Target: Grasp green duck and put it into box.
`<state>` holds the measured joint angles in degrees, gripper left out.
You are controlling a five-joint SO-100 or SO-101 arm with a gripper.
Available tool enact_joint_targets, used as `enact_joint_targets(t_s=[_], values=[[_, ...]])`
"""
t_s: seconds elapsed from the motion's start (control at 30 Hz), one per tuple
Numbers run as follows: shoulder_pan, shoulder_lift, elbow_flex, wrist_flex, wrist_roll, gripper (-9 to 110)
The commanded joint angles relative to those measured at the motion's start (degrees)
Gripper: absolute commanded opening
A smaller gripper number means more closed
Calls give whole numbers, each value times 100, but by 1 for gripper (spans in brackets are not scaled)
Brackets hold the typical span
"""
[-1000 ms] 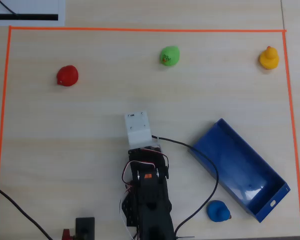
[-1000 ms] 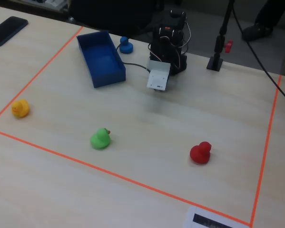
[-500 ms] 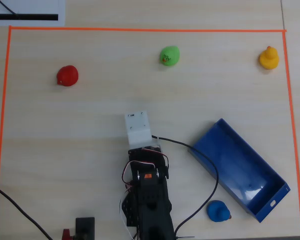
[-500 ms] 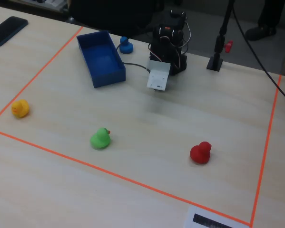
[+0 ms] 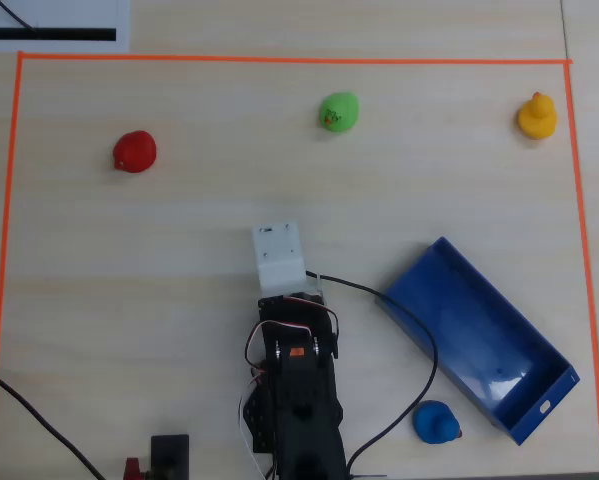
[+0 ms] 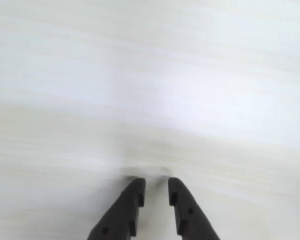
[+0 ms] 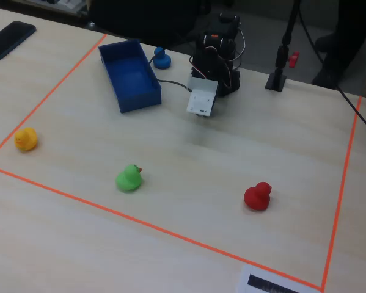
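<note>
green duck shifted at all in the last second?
No. In the overhead view the green duck sits the same way below the top orange tape line, untouched.

Arm [image 5: 294, 400] sat folded back over its base in overhead view, black body w/ red & white wiring showing, white wrist housing [image 5: 279, 255] sticking out fwd. Fixed view showed same tucked pose, white housing [image 7: 203, 102] angled down toward the table. Gripper [image 6: 156, 186] came in from bottom edge of wrist view: two black fingers [image 6: 128, 210] pointed fwd, tips nearly parallel w/ a narrow gap between them, nothing held, just above bare tabletop.
</note>
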<state>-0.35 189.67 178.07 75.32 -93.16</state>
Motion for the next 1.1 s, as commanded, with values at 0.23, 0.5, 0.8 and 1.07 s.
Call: enact_joint_targets(t_s=[0.23,0.5,0.8,1.07], values=[[53,9,18,167,44,4],[35,-18,18,193,26,0],[255,-2575,-1556,-2452,-281,0],[519,-5353,-4359,-3357,-62,0]])
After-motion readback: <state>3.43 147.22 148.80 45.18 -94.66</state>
